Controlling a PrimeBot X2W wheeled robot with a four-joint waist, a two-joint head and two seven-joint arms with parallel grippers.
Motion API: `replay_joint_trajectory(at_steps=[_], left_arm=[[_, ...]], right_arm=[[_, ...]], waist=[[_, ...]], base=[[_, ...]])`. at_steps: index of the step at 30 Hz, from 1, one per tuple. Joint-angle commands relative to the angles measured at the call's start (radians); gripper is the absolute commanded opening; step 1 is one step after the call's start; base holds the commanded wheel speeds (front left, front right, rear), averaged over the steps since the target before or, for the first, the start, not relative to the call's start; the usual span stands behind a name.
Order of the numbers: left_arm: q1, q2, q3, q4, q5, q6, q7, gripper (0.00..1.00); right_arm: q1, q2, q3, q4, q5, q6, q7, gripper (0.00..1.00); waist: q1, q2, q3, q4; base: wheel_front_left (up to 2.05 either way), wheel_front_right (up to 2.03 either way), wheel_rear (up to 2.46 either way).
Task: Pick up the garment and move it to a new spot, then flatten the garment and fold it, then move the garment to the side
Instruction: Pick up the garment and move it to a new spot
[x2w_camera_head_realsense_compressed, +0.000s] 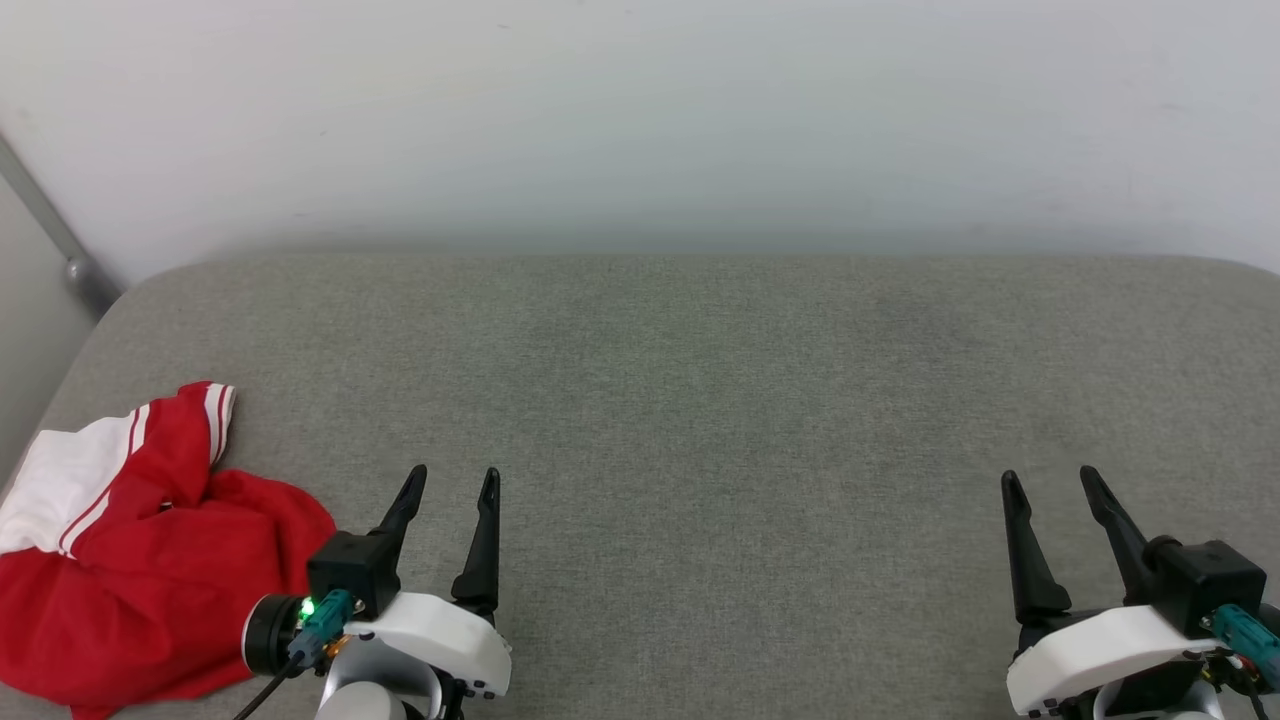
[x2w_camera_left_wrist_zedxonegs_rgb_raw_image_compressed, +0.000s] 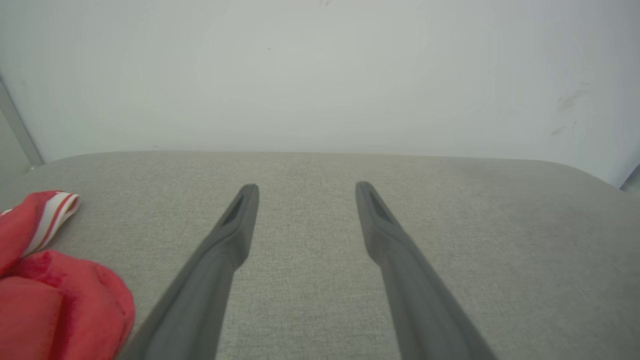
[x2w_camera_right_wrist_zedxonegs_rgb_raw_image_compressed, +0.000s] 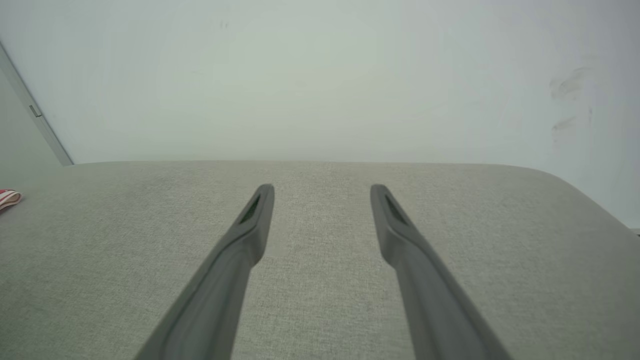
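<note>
The garment (x2w_camera_head_realsense_compressed: 150, 560), a red shirt with a white sleeve and a red-and-white striped band, lies crumpled at the near left corner of the grey padded surface (x2w_camera_head_realsense_compressed: 700, 400); its print is hidden in the folds. My left gripper (x2w_camera_head_realsense_compressed: 453, 478) stands open just to the garment's right, nothing between its fingers. The left wrist view shows the garment (x2w_camera_left_wrist_zedxonegs_rgb_raw_image_compressed: 55, 300) at the lower left, beside the open left gripper (x2w_camera_left_wrist_zedxonegs_rgb_raw_image_compressed: 306, 189). Far off at the lower right, my right gripper (x2w_camera_head_realsense_compressed: 1050, 480) is open and empty. In the right wrist view the right gripper (x2w_camera_right_wrist_zedxonegs_rgb_raw_image_compressed: 322, 190) points across bare fabric, and the garment's striped band (x2w_camera_right_wrist_zedxonegs_rgb_raw_image_compressed: 7, 198) peeks in at the left edge.
A pale wall (x2w_camera_head_realsense_compressed: 640, 120) rises behind the grey surface. A grey metal post (x2w_camera_head_realsense_compressed: 60, 240) slants down at the far left corner. The surface has rounded far corners, and its left edge runs close to the garment.
</note>
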Motion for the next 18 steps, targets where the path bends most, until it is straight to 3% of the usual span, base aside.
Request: replay_joint_trajectory(at_steps=[1, 9, 18], left_arm=[[-0.014, 0.001, 0.004, 0.003, -0.004, 0.001, -0.002, 1.0], [-0.025, 0.014, 0.009, -0.001, 0.006, 0.019, -0.002, 1.0], [-0.024, 0.045, 0.038, -0.018, 0.002, 0.036, -0.002, 1.0]], right_arm=[[-0.011, 0.001, 0.004, -0.003, 0.005, 0.0, -0.009, 1.0], [-0.015, 0.001, 0.041, -0.036, -0.004, 0.0, 0.008, 1.0], [-0.013, 0.001, 0.075, -0.056, -0.009, 0.0, 0.025, 1.0]], waist=[[0.0, 0.0, 0.0, 0.003], [0.0, 0.0, -0.001, 0.07], [0.0, 0.0, -0.001, 0.228]], base=[[0.0, 0.0, 0.0], [0.0, 0.0, 0.0], [0.0, 0.0, 0.0]])
